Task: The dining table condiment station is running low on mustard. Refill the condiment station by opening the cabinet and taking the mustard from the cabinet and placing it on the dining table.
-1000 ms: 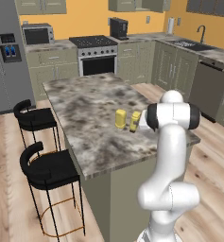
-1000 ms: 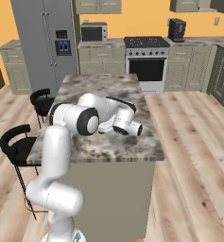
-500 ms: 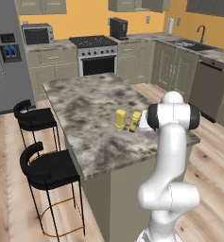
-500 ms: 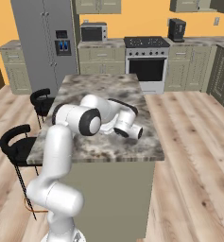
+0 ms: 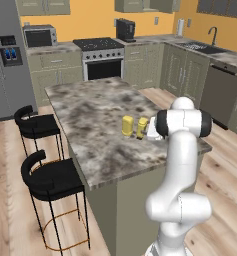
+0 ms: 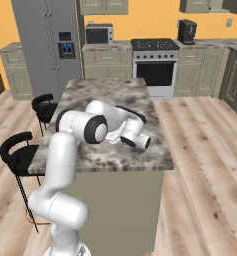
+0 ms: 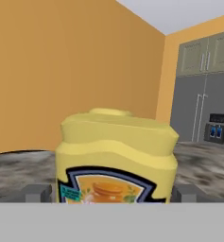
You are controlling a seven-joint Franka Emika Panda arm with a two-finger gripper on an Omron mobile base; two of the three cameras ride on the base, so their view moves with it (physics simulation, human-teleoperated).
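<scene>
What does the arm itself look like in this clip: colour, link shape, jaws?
A glossy white arm of rounded, tubular links with dark bands at the joints. The gripper ends in two small, blocky dark grey jaws. No cables or markings are visible.

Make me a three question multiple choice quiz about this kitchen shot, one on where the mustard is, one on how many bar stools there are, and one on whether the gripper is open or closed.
1. Where does the mustard stand?
A. On the stove
B. On the dining table
C. On the floor

2. How many black bar stools stand at the table?
A. Two
B. Four
C. None

3. How do the gripper's jaws stand?
A. Shut tight with nothing between them
B. Spread wide, one finger on each side of the bottle
C. Clamped on a stool

Answers:
1 B: the mustard stands upright on the dining table marble top beside a plain yellow container.
2 A: one bar stool and a second bar stool line the table's side.
3 B: in the hand view the gripper has a finger at each side of the labelled bottle, apart from it.
</scene>
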